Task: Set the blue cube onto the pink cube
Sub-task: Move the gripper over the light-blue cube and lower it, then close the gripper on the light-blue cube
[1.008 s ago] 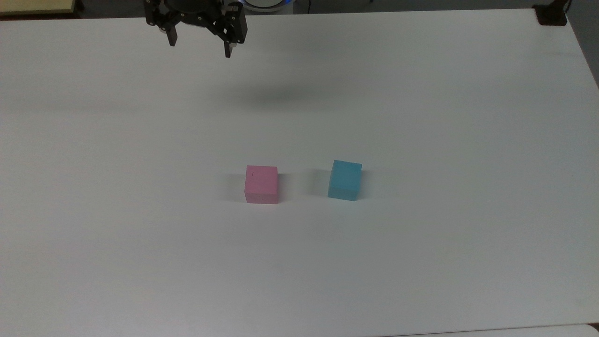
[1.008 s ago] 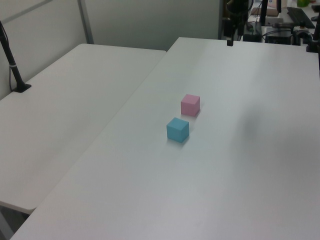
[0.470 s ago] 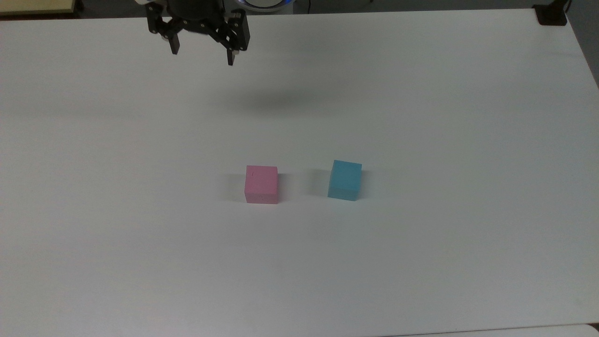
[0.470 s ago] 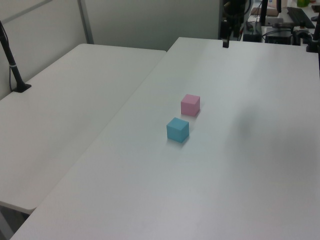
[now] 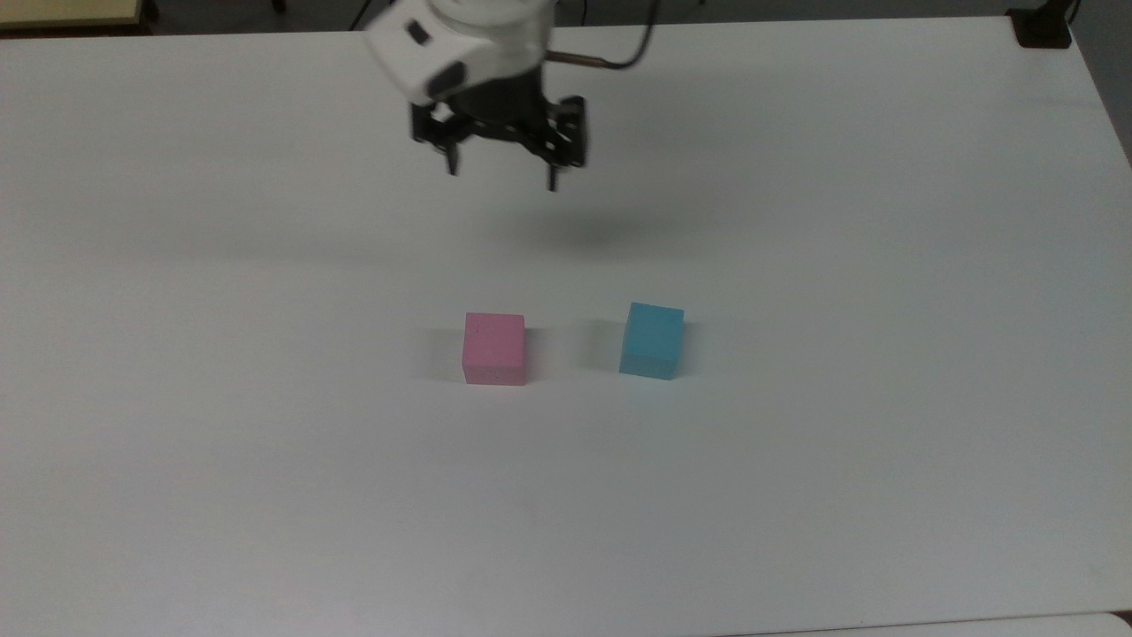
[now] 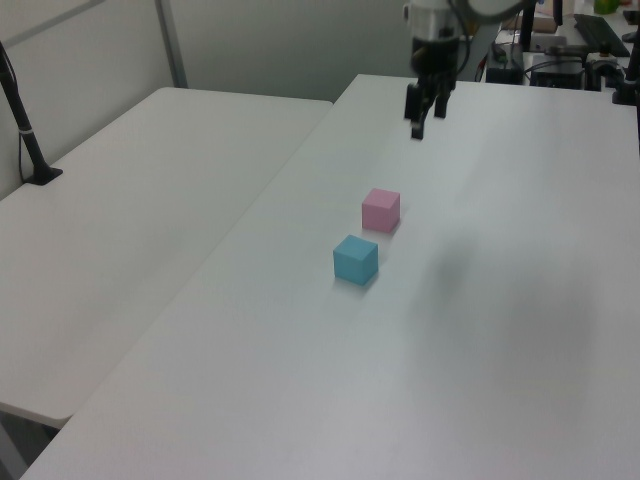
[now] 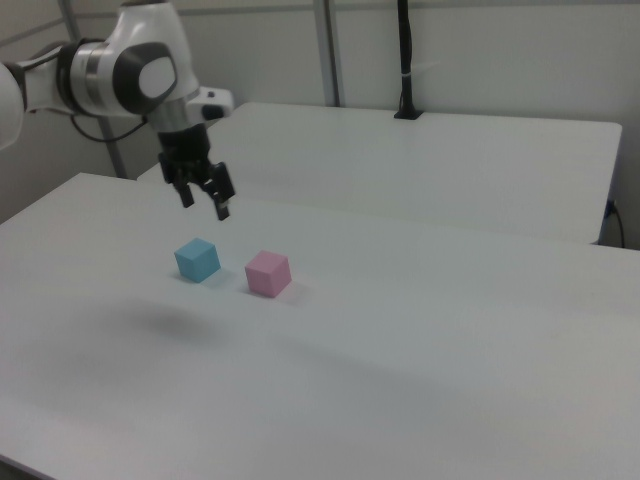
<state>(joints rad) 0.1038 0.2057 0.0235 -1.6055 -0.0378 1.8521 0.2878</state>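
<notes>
Top view: the gripper point(image 5: 501, 178) is seen spread open, empty, above the white counter point(image 5: 796, 460); the pink cube point(image 5: 494, 349) and blue cube point(image 5: 652, 341) sit apart; grey partition walls point(image 7: 480, 50) are shown in the right view.

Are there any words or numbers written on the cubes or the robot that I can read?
No text can be read anywhere.
Pink cube: a tiny dark mark on its top face, too small to tell whether it is a letter.
Blue cube: plain faces, no writing.
Robot's hand and the white arm above it: dark patches on the white casing, no readable label.
Table: no writing.
</notes>
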